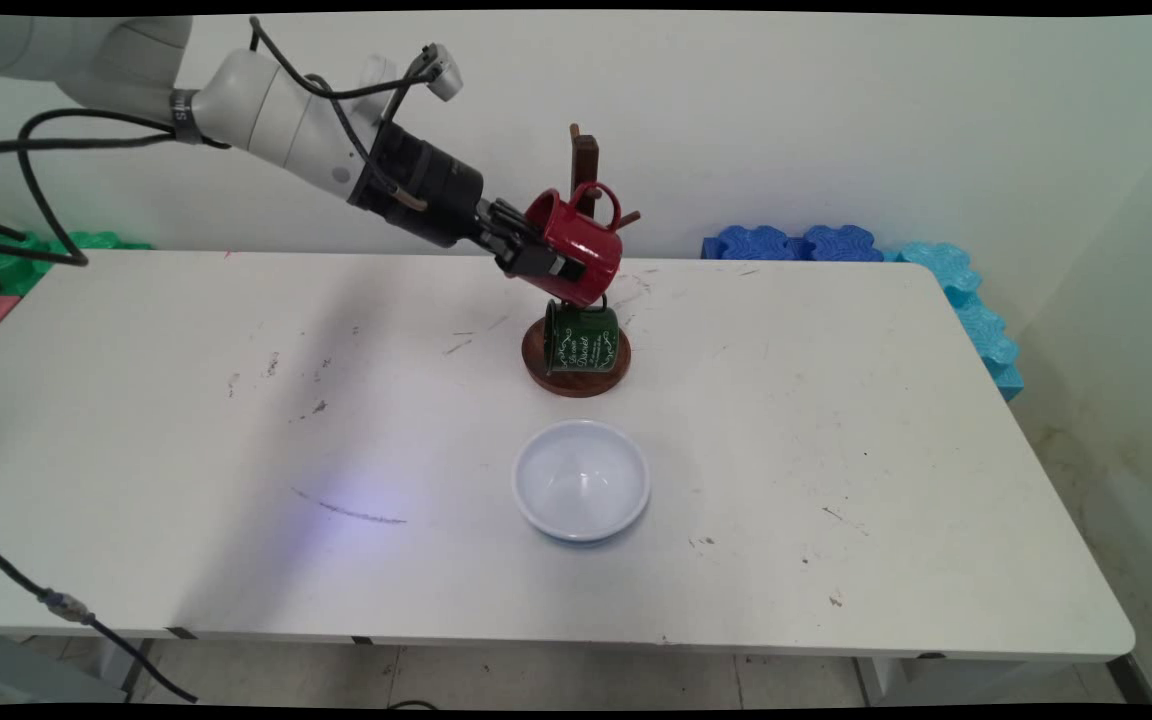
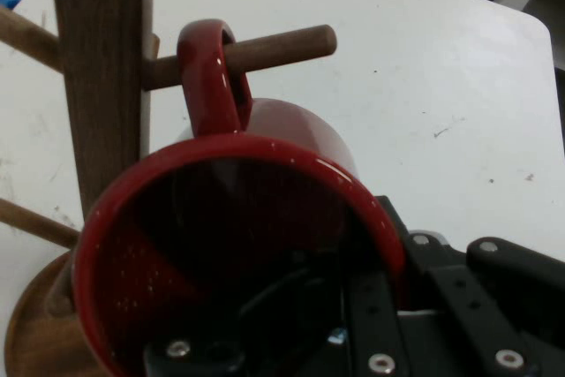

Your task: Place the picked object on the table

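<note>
At frame centre, the red mug [image 2: 238, 245] looks glossy enamelled metal, as does the green mug [image 1: 582, 338]. The rack [image 2: 101, 68] is matt brown wood. The bowl [image 1: 582, 480] looks smooth glazed ceramic; the surface [image 1: 186, 420] is scuffed matt white.

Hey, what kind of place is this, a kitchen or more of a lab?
Probably a robot lab or test room, not a kitchen: a bare, scuffed white table against a plain wall, blue foam mats at its edge, and the gripper holding a red mug at a wooden mug tree.
</note>
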### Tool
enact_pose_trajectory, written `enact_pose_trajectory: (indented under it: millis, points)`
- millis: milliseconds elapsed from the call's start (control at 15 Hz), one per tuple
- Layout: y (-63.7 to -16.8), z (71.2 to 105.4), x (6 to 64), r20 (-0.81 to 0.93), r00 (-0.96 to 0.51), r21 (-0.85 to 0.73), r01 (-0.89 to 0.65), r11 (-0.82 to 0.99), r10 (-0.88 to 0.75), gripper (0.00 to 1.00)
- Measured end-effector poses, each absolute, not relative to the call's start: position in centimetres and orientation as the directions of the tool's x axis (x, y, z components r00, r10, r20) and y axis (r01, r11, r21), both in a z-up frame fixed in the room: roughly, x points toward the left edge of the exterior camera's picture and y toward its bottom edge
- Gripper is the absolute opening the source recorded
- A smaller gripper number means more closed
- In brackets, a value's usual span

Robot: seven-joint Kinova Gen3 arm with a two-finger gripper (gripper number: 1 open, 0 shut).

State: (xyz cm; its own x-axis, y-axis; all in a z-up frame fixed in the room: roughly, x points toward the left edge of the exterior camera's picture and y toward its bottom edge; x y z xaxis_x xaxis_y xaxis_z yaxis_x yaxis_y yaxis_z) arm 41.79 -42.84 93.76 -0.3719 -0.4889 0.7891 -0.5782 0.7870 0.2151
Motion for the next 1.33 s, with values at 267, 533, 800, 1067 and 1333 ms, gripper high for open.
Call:
enact_pose_trajectory:
  millis: [267, 533, 800, 1067, 1333]
  points:
    - [-42.7, 93.9, 41.6, 0.788, -0.374, 0.217, -0.576, 0.788, -0.490, 0.00]
    - [-42.6, 94.2, 41.4, 0.790, -0.373, 0.214, -0.575, 0.790, -0.486, 0.00]
    - [-42.7, 94.6, 41.4, 0.795, -0.372, 0.208, -0.575, 0.791, -0.479, 0.00]
    - [-42.5, 95.0, 41.3, 0.799, -0.372, 0.202, -0.574, 0.794, -0.473, 0.00]
    - [-42.3, 95.3, 41.4, 0.800, -0.374, 0.199, -0.573, 0.795, -0.470, 0.00]
